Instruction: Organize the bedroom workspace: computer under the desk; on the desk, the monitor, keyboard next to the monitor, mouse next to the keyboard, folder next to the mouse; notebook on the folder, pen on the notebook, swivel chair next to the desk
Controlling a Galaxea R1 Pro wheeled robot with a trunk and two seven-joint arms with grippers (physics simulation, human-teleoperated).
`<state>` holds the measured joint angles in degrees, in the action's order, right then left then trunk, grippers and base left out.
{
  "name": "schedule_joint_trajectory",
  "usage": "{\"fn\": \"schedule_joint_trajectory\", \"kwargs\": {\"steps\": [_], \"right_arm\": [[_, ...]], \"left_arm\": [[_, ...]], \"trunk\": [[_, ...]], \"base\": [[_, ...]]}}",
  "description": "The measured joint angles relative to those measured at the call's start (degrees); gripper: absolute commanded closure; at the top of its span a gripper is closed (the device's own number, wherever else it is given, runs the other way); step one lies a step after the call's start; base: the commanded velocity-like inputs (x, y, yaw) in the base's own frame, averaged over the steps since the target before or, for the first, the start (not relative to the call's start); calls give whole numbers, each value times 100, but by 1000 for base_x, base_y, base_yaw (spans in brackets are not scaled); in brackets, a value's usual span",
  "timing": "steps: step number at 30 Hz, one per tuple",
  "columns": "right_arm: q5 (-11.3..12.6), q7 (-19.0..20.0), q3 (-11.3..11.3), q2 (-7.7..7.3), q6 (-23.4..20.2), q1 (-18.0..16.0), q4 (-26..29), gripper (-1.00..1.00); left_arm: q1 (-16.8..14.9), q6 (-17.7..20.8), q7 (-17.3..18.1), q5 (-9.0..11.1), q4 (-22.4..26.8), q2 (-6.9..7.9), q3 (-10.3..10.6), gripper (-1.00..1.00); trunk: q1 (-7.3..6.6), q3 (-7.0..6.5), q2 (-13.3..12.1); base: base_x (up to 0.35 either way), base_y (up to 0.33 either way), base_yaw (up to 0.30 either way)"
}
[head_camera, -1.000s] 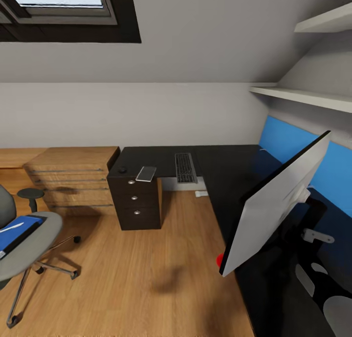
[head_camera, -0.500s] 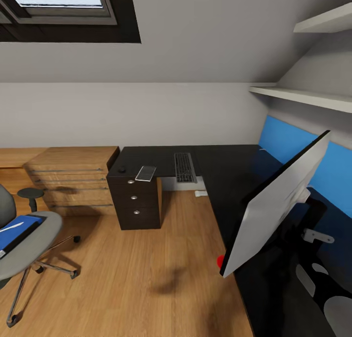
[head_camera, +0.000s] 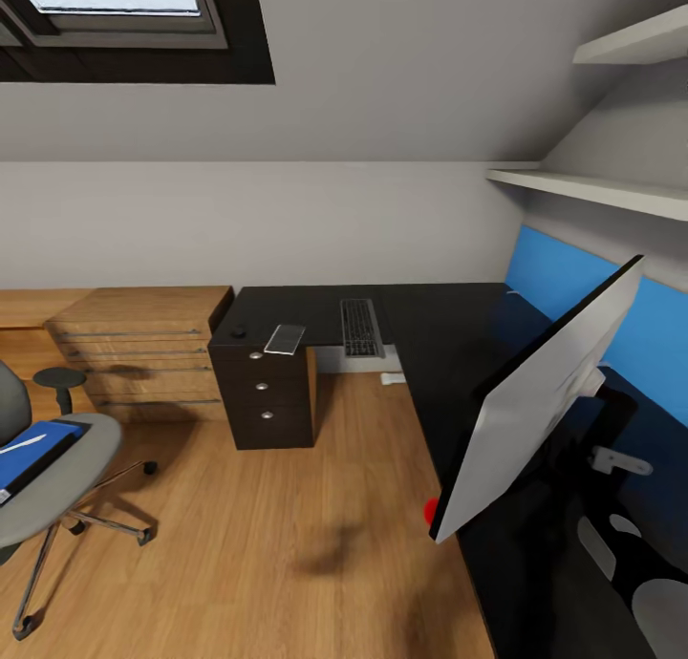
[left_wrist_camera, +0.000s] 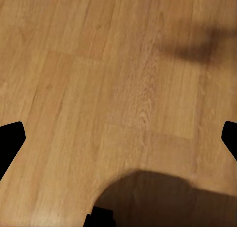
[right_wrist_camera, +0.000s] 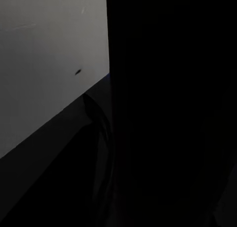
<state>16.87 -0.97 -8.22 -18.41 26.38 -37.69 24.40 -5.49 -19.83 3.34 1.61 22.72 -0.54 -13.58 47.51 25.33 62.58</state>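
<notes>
Left tool [left_wrist_camera: 118,138] wide above floor [left_wrist_camera: 98,64]

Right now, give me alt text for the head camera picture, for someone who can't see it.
A tilted monitor looms over an L-shaped black desk; a keyboard lies farther back. At left, a grey swivel chair holds a blue folder.

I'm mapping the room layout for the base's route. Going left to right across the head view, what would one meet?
swivel chair with the folder on its seat → light wooden drawer unit → black desk drawers → keyboard → monitor
</notes>
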Motion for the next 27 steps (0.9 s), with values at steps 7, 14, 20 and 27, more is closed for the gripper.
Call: {"fn": "schedule_joint_trajectory", "kwargs": {"steps": [7,14,20,27], "right_arm": [[-165,37,-5,11,-23,3,28,100],[-172,41,0,11,-21,3,30,100],[-177,44,-6,13,-24,2,31,100],[-173,44,0,12,-23,1,28,100]], "left_arm": [[-3,-1,0,-3,-4,3,1,-100],[-3,-1,0,-3,-3,5,0,-100],[-3,-2,0,-2,-6,5,1,-100],[-3,-1,0,4,-4,5,0,-100]], "trunk": [[0,0,0],[0,0,0],[0,0,0],[0,0,0]], "base": [[0,-117,0],[0,-16,0],[0,-142,0],[0,-69,0]]}}
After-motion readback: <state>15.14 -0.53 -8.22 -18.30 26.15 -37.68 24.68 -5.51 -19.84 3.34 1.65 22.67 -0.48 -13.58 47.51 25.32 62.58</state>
